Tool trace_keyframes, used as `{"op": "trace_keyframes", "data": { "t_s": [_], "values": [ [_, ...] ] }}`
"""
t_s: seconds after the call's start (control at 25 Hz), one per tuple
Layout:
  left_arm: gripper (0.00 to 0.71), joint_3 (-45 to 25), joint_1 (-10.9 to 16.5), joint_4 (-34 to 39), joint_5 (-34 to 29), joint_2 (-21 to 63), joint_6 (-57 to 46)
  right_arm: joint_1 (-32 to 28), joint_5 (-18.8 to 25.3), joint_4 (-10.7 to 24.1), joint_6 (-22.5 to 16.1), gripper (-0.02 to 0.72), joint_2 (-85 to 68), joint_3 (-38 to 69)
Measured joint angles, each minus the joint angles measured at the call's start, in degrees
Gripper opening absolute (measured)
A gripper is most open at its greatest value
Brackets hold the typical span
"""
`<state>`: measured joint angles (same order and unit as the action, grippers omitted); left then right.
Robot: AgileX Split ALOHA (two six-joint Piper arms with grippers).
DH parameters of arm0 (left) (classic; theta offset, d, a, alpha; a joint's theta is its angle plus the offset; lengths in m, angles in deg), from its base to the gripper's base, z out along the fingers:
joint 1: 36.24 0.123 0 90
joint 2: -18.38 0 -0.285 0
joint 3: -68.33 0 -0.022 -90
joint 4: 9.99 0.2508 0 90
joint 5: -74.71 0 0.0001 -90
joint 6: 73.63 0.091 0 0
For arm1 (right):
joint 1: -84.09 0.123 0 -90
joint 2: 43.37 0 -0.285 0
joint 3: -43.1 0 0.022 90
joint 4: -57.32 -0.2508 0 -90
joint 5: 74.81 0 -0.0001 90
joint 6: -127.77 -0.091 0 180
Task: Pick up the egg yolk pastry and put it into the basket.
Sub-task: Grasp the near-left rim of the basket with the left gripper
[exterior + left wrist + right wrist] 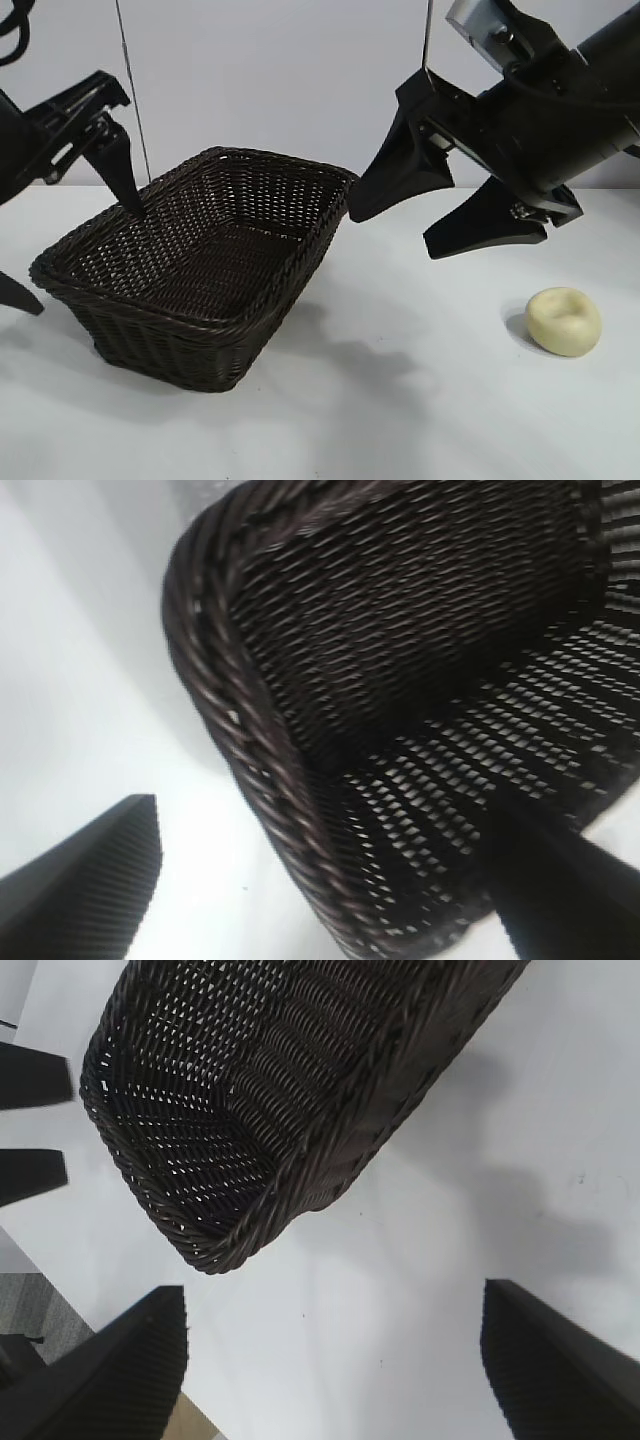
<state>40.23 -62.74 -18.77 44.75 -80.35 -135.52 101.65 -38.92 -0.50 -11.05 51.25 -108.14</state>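
Egg yolk pastry (564,320) sits alone on the white table (400,400) at the far right of the exterior view, pale cream, dimple on top, nothing touching it. Well apart from the basket (200,270), which sits left of centre on the same table, dark brown wicker, braided rim, nothing visible inside.

My right gripper (440,215) hangs in the air between basket and pastry, above the table, fingers spread wide, nothing between them. It tilts down toward the basket side; one fingertip is near the basket's right rim but not touching as far as I can tell. Pastry is off to its right and lower. In my right wrist view both fingers (130,1370) frame bare table with the basket (300,1100) beyond; pastry not in that view.

My left gripper (75,205) is at the basket's left end, also spread wide and holding nothing. One finger (122,170) points down over the rim into the basket; the other fingertip shows low at the left edge, outside the basket. Left wrist view: basket rim (250,750) runs between my two fingers (90,880), one outside over table, one over the weave inside.
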Motion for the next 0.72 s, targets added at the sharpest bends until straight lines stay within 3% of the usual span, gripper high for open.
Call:
{"op": "trace_keyframes", "data": {
  "t_s": [0.48, 0.6, 0.72],
  "values": [
    [0.622, 0.0, 0.0, -0.8, 5.9, -7.6, -0.2, 0.0, 0.0, 0.0, 0.0, 0.579, 0.0, 0.0],
    [0.543, 0.0, 0.0, -0.8, 5.9, -7.7, -0.5, 0.0, 0.0, 0.0, 0.0, 0.579, 0.0, 0.0],
    [0.387, 0.0, 0.0, -0.8, 5.9, -7.9, -1.6, 0.0, 0.1, 0.0, 0.0, 0.579, 0.0, 0.0]
  ]
}}
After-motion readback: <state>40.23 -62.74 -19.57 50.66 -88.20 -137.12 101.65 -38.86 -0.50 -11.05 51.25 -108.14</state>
